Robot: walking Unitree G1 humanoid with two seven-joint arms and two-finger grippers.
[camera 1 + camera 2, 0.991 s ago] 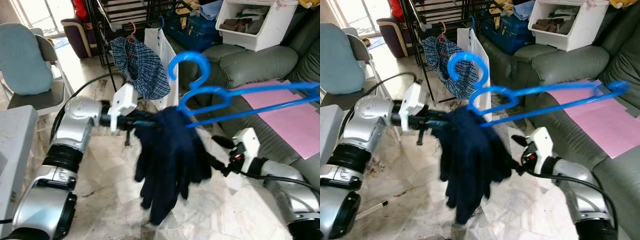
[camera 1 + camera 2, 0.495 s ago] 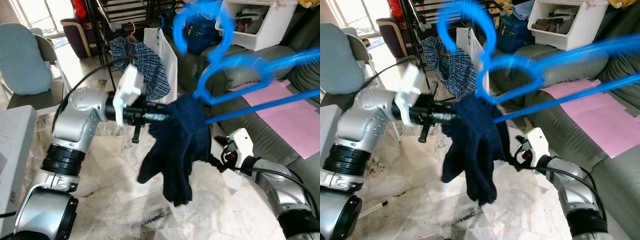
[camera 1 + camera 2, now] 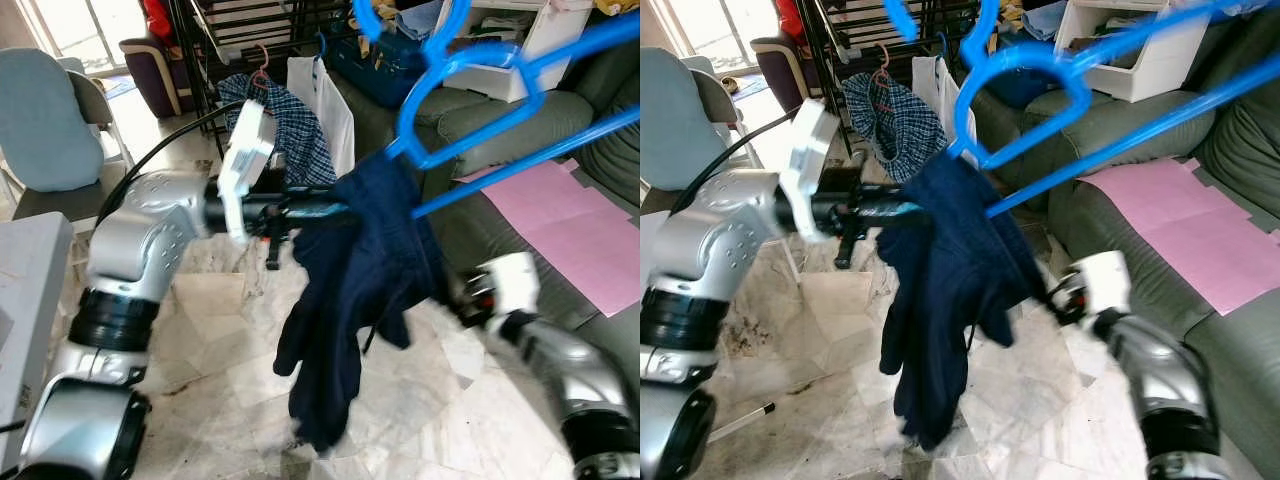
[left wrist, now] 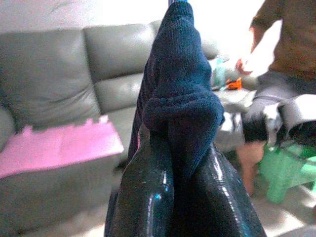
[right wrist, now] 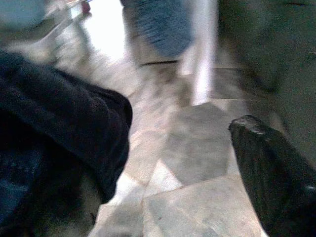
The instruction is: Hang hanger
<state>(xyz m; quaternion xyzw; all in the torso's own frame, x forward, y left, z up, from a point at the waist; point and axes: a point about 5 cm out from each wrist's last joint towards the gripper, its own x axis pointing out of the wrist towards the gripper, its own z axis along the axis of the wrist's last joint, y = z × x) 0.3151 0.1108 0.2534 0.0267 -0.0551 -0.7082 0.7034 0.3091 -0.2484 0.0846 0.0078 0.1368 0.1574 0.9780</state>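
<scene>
The left gripper (image 3: 335,207) reaches out level from its silver arm with its two black fingers (image 4: 148,192) pinched together on a dark navy garment (image 3: 355,290), which drapes down from the grip toward the marble floor (image 3: 215,330). Just above and beyond the grip, the blue hanger (image 3: 470,90) rises with one end tucked in the top of the garment; its long bars slant away past the grip and its hook runs off the top edge of the head views. Below and to the far side of the cloth, the right gripper (image 5: 177,148) sits low near the garment's hanging edge, one finger (image 5: 271,173) clear of the cloth with open floor between it and the fabric, so it is spread and holding nothing. Behind the left gripper stands a black drying rack (image 3: 215,40) with a checked cloth (image 3: 290,125) hung on it. Beyond the hanger, a white bin (image 3: 510,45) on the grey sofa (image 3: 520,120) holds folded clothes, and a blue crate (image 3: 385,60) sits beside it, its contents unclear. A pink sheet (image 3: 560,215) lies on the sofa seat. Against one second ago, the hanger is higher and steeper, and the right arm is blurred.
</scene>
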